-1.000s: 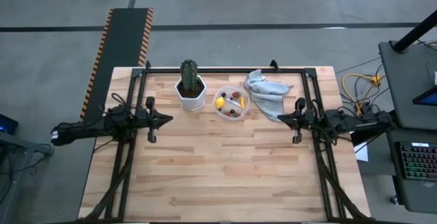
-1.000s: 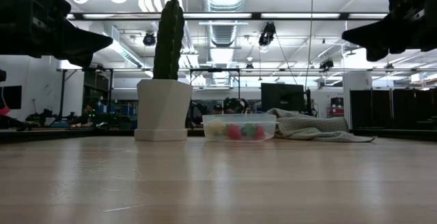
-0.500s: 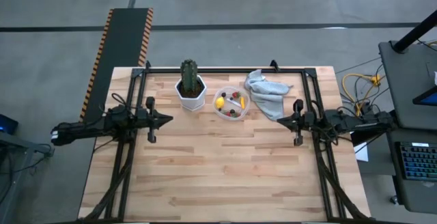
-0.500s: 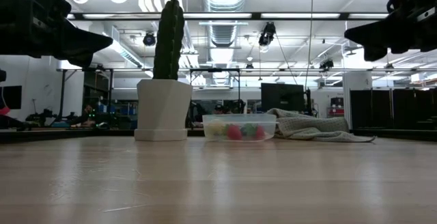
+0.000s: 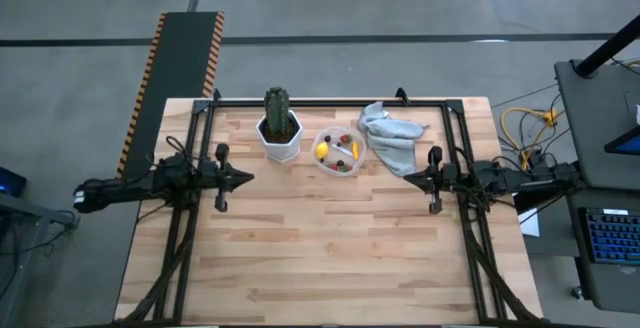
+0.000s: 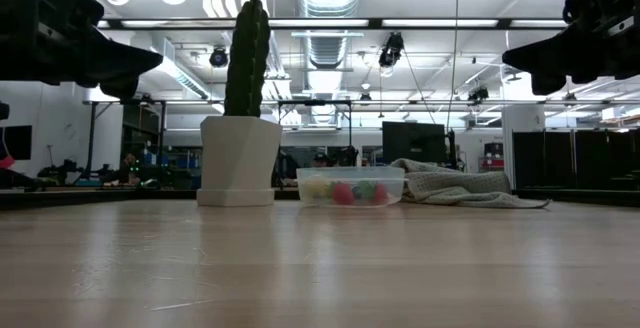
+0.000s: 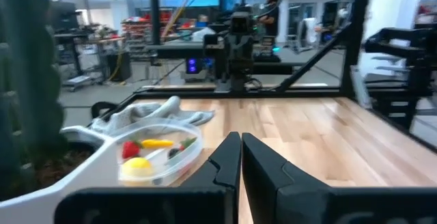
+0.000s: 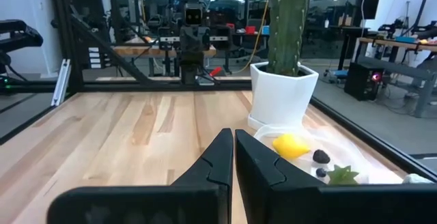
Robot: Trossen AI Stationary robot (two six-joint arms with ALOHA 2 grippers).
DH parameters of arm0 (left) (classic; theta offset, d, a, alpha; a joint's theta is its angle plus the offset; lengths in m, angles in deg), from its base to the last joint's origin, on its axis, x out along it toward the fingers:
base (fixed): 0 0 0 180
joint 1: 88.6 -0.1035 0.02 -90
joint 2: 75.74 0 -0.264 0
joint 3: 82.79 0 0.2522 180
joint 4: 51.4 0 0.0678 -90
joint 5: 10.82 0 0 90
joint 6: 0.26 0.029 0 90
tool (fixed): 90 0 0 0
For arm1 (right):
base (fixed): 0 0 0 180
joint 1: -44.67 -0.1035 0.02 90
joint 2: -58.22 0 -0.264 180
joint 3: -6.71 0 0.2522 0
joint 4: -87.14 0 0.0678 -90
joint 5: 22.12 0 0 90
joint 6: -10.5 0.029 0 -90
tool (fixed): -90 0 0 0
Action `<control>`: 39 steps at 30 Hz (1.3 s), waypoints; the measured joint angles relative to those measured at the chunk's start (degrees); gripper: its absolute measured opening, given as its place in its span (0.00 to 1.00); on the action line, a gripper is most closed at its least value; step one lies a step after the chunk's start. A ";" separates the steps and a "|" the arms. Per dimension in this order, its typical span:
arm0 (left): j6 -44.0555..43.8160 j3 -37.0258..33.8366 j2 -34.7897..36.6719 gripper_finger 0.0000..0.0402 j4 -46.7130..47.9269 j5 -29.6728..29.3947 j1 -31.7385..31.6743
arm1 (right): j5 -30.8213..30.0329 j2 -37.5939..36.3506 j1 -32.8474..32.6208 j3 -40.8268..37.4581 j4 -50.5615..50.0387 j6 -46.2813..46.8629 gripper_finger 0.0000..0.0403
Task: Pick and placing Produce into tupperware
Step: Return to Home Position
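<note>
Hanging over the worktop [image 5: 330, 253] at its left and right sides, the left claw [image 5: 243, 176] and right claw [image 5: 408, 176] are both clenched on nothing. All the produce [image 5: 340, 151] I can see lies inside the tupperware [image 6: 350, 171] at the far middle, between the cactus pot [image 5: 280, 142] and a grey cloth [image 5: 390, 136]. The main risk seems to be the right claw, near the cloth's corner, snagging it and dragging the tupperware

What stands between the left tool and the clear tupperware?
Nothing directly: from above, bare table runs from the shut left tool to the tupperware. The white cactus pot stands close beside that line, next to the tupperware. The right tool hangs at the table's right side.
</note>
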 joint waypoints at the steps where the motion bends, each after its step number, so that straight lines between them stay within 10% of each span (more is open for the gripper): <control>1: -0.05 0.00 0.01 0.00 -0.10 0.82 0.00 | 0.11 0.19 0.00 0.00 -0.02 0.00 0.02; 39: 0.02 -0.04 -5.27 0.00 -1.05 1.47 -0.04 | 0.92 5.14 0.00 -0.07 0.22 -0.43 0.02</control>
